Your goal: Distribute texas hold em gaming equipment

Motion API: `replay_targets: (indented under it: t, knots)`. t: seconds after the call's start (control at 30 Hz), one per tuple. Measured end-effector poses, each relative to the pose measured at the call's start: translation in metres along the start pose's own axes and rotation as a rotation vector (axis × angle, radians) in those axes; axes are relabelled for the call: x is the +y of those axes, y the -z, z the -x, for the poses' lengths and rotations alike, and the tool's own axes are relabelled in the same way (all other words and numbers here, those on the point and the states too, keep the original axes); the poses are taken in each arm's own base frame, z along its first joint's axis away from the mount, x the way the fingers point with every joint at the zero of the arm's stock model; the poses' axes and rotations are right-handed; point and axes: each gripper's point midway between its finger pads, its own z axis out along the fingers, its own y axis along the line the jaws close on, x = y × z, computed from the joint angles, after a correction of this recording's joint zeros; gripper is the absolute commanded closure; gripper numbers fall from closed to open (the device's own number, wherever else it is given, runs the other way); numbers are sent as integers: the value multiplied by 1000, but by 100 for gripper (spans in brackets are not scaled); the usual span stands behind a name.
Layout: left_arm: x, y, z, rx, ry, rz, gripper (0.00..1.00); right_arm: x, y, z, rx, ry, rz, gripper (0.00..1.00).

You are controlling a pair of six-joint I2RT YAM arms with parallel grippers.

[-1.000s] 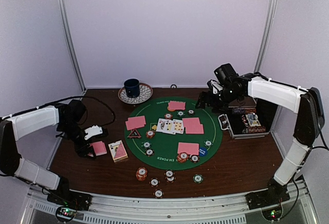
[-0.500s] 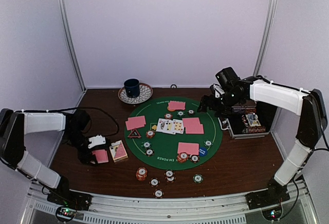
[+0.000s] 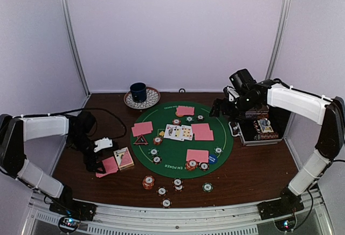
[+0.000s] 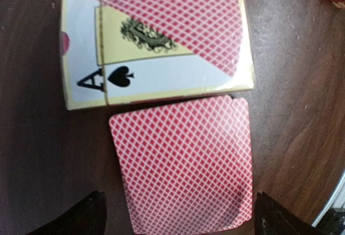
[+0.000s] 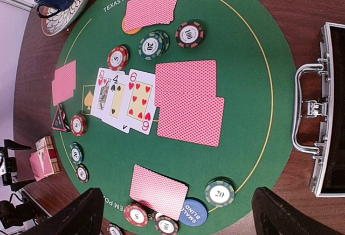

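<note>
A stack of pink-backed playing cards lies flat on the brown table, just beside the card box. My left gripper is open, one finger on each side of the stack and clear of it. My right gripper is open and empty, hanging over the far right of the green mat. The mat holds three face-up cards, face-down pink cards, striped chips, a blue button and a black triangle.
An open metal chip case stands right of the mat, close under the right arm. A dark blue mug on a patterned plate sits at the back. Several loose chips lie in front of the mat near the table's edge.
My left gripper has opened and let go of the pink card stack, which now lies on the table beside the box. The right arm has shifted slightly right.
</note>
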Motion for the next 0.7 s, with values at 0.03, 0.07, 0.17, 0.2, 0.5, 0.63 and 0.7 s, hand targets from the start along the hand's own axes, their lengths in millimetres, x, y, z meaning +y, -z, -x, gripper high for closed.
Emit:
replay_targets:
  t: [0.03,0.07,0.17,0.2,0.5,0.63,0.7]
  knots:
    - [2,6,4,-11,5,4,2,-1,3,0,-4,3,-6,1]
    - [4,11,8,-21,7,13,2,-2,6,0,-9,5,-13,0]
    - [14,34,25,-69,15,57,2,-3,21,5,-51,23,-26,1]
    - [19,43,33,-95,19,78,2,-3,28,8,-71,30,-30,1]
    - [74,106,79,-383,217,254,3,-61,103,47,-357,24,-246,1]
    - [105,100,74,-484,362,331,2,-121,136,53,-563,37,-493,0]
    - [118,90,70,-508,427,342,2,-145,141,44,-640,85,-603,1]
